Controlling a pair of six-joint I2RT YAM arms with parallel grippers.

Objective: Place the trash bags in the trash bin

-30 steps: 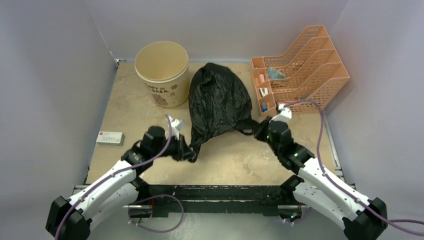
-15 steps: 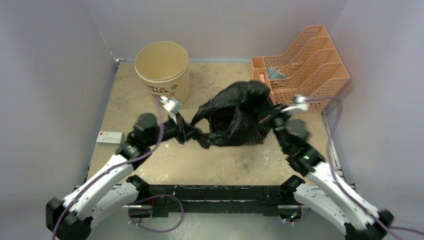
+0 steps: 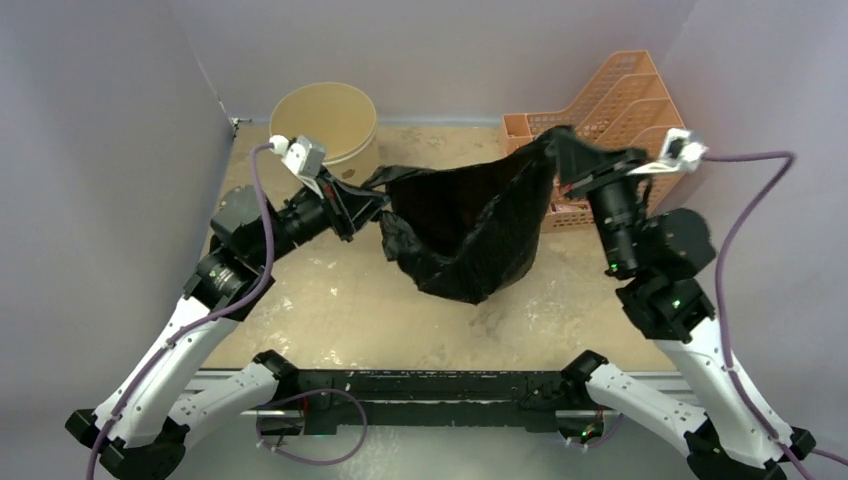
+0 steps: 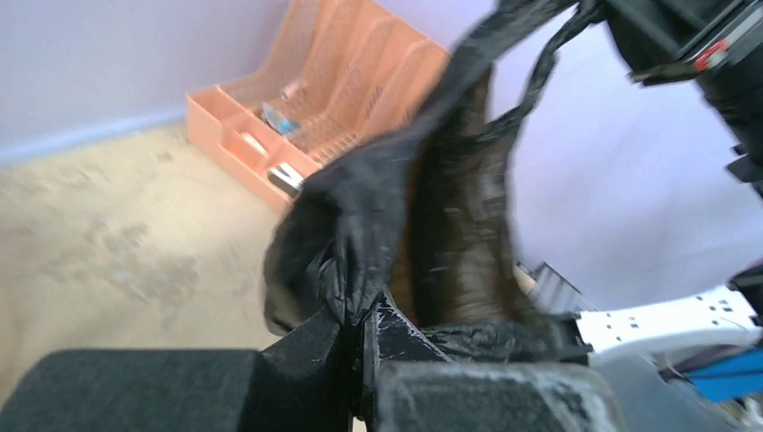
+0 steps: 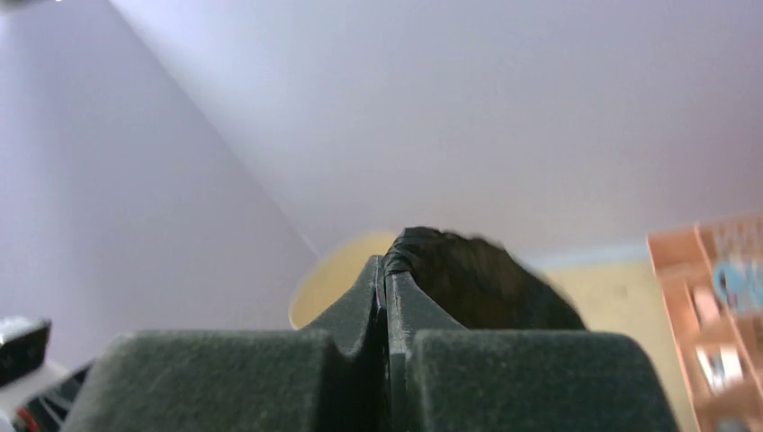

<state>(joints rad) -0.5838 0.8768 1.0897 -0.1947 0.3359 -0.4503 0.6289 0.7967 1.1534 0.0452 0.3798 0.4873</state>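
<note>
Trash bag [image 3: 470, 240] stretched open, left hand [image 3: 374, 201], right hand [image 3: 566, 162] pinching opposite edges

Robot lab cell: plain lilac walls [image 3: 90, 150] around a scuffed beige tabletop [image 3: 340, 300], black mounting rail [image 3: 430, 385].

Black trash bag [image 3: 465, 235] hangs open above the table, each top edge clamped by left gripper [image 3: 373, 202] and right gripper [image 3: 574, 168]; trash bin [image 3: 340, 105] behind left, orange organiser [image 3: 625, 85] behind right.
</note>
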